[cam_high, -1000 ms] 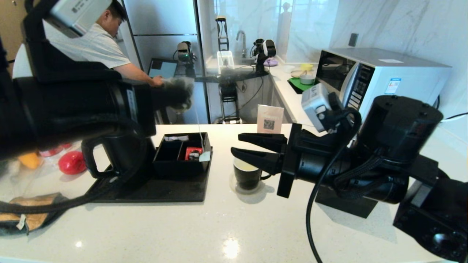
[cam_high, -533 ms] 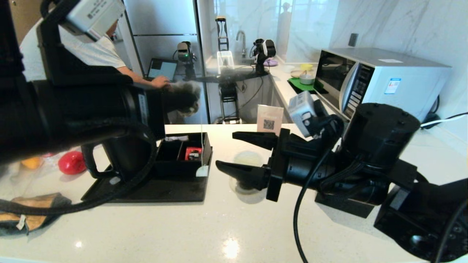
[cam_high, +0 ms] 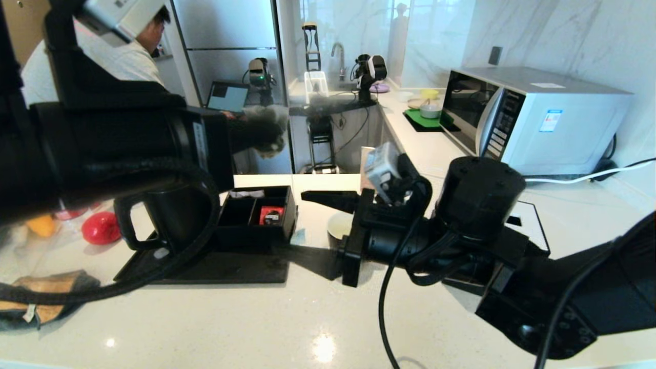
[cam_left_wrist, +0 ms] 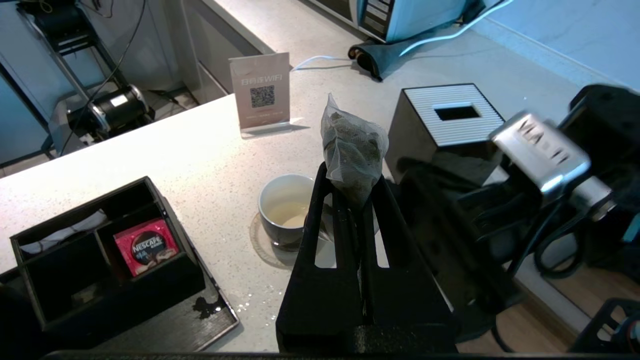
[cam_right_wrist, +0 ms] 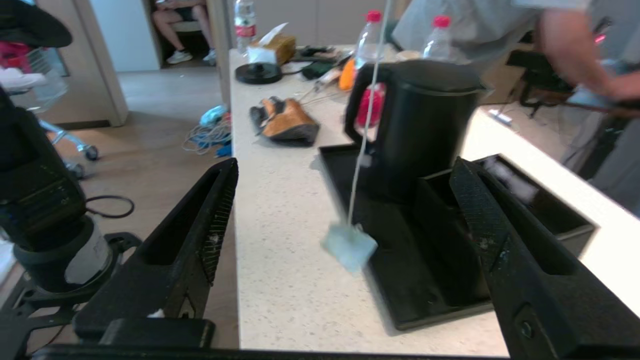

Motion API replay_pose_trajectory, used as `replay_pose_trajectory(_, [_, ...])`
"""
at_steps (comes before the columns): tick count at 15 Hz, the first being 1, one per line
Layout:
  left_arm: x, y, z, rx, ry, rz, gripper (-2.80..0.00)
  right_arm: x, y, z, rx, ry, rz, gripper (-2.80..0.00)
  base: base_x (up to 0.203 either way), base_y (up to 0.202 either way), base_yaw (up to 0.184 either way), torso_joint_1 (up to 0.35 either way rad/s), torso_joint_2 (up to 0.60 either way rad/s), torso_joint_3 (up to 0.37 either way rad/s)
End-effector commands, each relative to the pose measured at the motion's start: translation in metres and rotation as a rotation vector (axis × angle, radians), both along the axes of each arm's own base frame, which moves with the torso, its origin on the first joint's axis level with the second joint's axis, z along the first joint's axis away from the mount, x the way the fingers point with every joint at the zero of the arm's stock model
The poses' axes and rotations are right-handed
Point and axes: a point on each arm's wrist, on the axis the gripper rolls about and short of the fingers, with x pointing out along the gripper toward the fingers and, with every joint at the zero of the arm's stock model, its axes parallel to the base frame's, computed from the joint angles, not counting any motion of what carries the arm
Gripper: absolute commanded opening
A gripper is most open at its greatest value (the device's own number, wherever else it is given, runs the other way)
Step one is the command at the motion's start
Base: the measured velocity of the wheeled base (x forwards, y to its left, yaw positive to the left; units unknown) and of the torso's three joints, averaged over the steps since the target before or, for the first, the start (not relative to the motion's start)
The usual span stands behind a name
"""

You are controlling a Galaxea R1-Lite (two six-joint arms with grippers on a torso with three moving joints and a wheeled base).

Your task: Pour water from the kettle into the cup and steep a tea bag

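My left gripper is raised above the counter and shut on the tea bag, a grey mesh pyramid poking out past the fingertips. The bag's white string hangs down to its paper tag, which dangles blurred between the wide-open fingers of my right gripper. The right gripper reaches leftward just above the counter, in front of the cup. The cup stands on a round coaster and holds pale water. The black kettle stands on the black tray at the left, behind the string.
A black organiser box with a red packet sits on the tray beside the kettle. A black tissue box, a QR sign and a microwave stand behind and to the right. Red-capped bottles and a brown glove lie beyond the kettle.
My right gripper has swept left across the cup towards the hanging string, opening wider. The tag has swung lower and to the right. The left gripper keeps the bag held high.
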Motion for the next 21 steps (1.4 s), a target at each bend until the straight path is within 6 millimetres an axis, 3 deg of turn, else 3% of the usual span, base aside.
replay_pose_trajectory(1, [-0.001, 0.000, 0.001, -0.003, -0.002, -0.001, -2.80, -0.002, 0.012, -0.013, -0.021, 0.018, 0.031, 0.00, 0.000, 0.000, 0.000, 0.000, 0.00, 0.000])
replay_pose_trajectory(12, [-0.002, 0.001, 0.000, 0.000, 0.000, -0.001, -2.80, -0.001, 0.024, -0.016, -0.009, 0.023, 0.050, 0.00, 0.000, 0.000, 0.000, 0.000, 0.00, 0.000])
replay_pose_trajectory(13, [-0.002, 0.001, 0.000, 0.000, 0.000, -0.001, -2.80, -0.001, 0.024, -0.015, -0.006, 0.020, 0.052, -2.80, 0.000, 0.000, 0.000, 0.000, 0.00, 0.000])
replay_pose_trajectory(21, [-0.004, 0.000, 0.000, -0.001, -0.001, -0.007, -2.80, -0.001, 0.023, -0.013, 0.001, 0.018, 0.051, -2.80, 0.000, 0.000, 0.000, 0.000, 0.00, 0.000])
